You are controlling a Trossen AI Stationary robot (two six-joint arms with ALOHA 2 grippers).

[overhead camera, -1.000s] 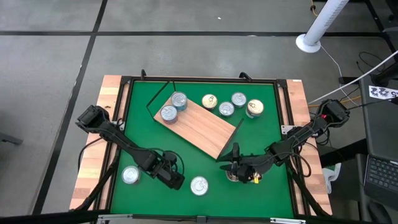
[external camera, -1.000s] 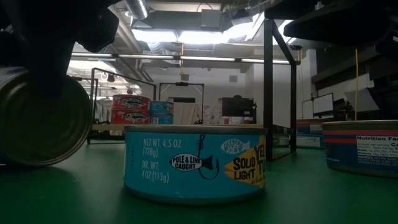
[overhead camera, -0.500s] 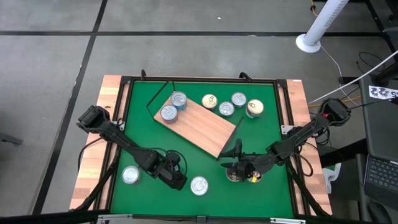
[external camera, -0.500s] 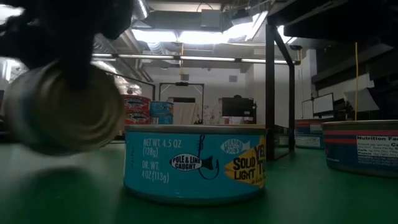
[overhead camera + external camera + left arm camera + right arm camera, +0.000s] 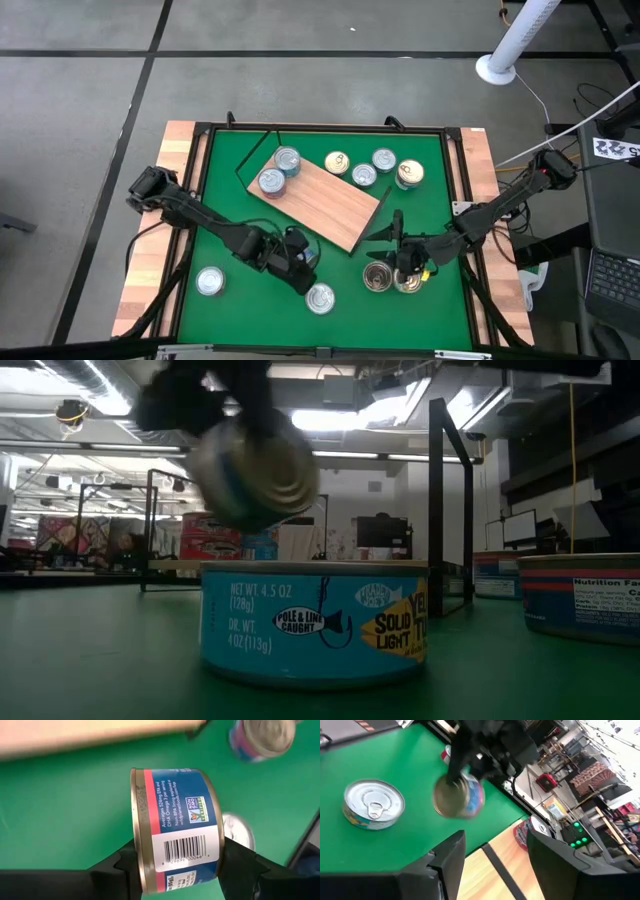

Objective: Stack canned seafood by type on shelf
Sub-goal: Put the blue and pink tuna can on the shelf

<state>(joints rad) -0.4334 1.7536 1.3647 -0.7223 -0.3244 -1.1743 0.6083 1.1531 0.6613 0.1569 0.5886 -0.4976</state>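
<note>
You have four tins [image 5: 278, 171] on the shelf [image 5: 325, 203]; your left end effector [image 5: 177, 865] pinches a blue-labelled tin [image 5: 175, 825], the right end effector [image 5: 492, 852] is spread, others wait on the worktop [image 5: 420, 215].

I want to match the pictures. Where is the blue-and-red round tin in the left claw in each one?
Left wrist view: blue-and-red round tin centre, clamped by the left gripper.
Right wrist view: middle, held in the air.
Low view: upper left of centre, off the mat.
High view: hidden under the gripper, lower middle.
Shared landmark: light-blue tuna tin on the mat.
</note>
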